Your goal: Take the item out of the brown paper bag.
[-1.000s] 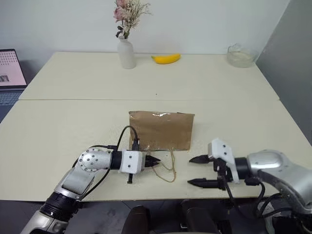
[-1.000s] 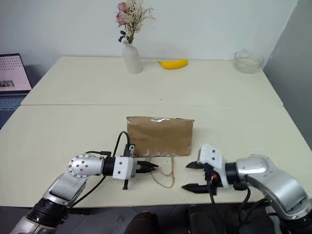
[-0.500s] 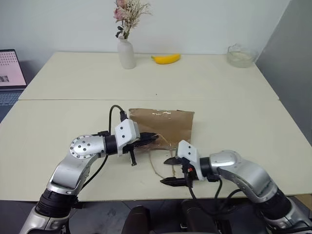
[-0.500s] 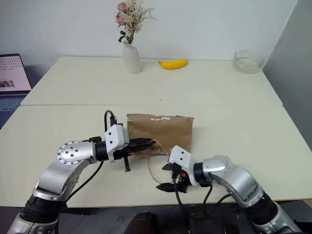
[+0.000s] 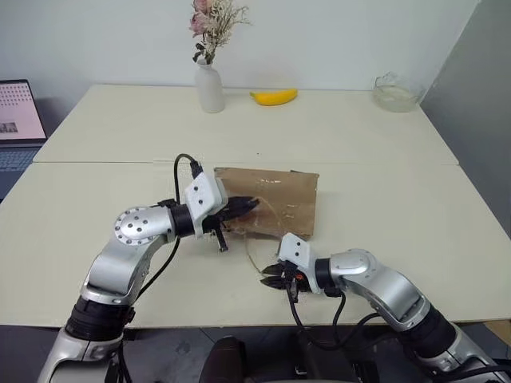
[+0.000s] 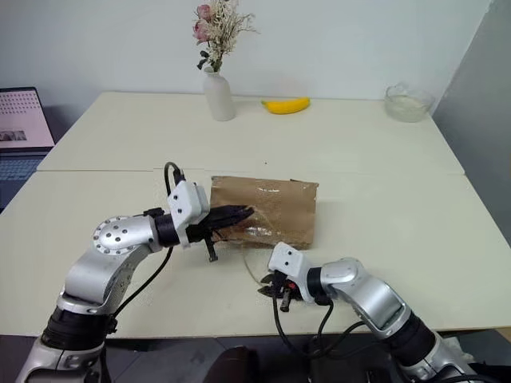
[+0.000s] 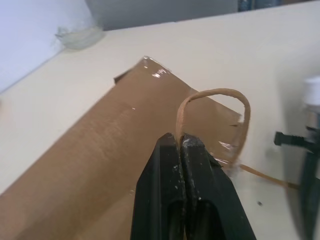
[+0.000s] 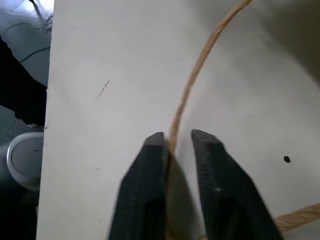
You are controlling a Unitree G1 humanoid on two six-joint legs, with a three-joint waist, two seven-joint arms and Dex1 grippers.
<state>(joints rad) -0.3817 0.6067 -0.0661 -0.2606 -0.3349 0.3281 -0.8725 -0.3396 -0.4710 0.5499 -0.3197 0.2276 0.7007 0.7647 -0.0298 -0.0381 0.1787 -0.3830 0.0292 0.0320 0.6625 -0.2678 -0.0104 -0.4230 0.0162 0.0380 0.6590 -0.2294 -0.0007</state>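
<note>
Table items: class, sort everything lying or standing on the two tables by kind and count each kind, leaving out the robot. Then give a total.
Paper bag: 1
Banana: 1
Vase with flowers: 1
Glass bowl: 1
Total: 4

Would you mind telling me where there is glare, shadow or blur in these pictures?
Left wrist view: bright glare on the far top edge of the bag; the left gripper up close looks soft. Right wrist view: the cord and right gripper are blurred, with a dark shadow across one corner. Eye views: even light, with glare on the bag's tape.
</note>
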